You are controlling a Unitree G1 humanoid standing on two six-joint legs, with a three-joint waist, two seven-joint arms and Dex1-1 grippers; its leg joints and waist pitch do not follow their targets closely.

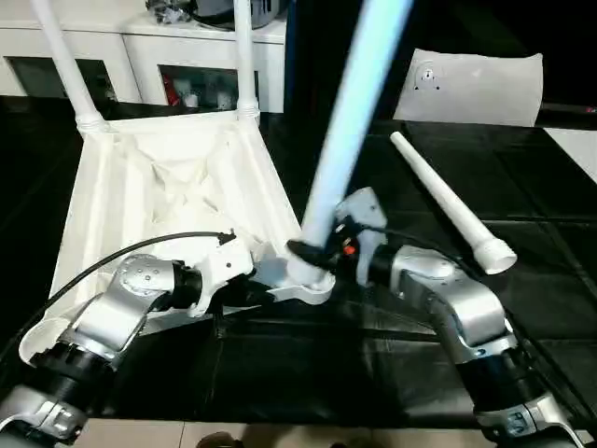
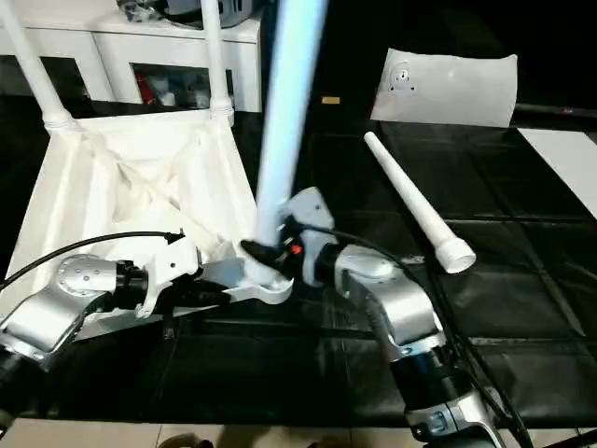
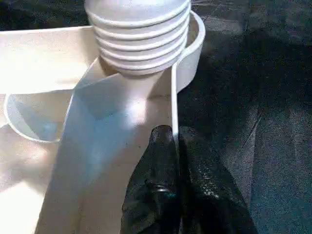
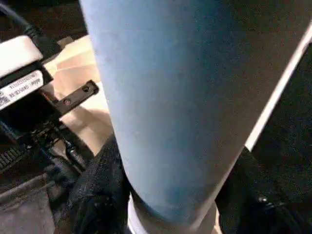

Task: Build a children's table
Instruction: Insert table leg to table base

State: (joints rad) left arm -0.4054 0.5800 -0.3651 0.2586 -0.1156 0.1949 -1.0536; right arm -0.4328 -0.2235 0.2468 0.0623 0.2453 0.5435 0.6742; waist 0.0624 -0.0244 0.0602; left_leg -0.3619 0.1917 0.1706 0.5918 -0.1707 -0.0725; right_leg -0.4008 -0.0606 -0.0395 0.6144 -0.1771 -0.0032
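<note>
Left eye view looks down on a large black-covered work surface (image 1: 522, 308) creased into squares, with a white cabinet with open shelves (image 1: 140, 56) along its far side at the left. On the left half of the surface lies the white plastic square table top (image 1: 168, 187), upside down, its ribbed underside facing up. Two long tapered white legs (image 1: 244, 56) stand up from its far corner sockets. The left gripper (image 1: 259, 291) reaches in at the near edge, its black fingers (image 3: 163, 161) pressed together on the thin white wall of the top, just beside the near right corner socket (image 1: 312, 280). A third white leg (image 1: 350, 121) rises from that socket, tilted to the right, its ribbed end seated at the socket's mouth. The right gripper (image 1: 317, 250) holds this leg low down, its jaws pinching it from both sides. Further right, a fourth tapered white leg (image 1: 448, 201) lies loose on the black covering, well apart from the top. Behind it lies a flat white sheet (image 1: 476, 84).
</note>
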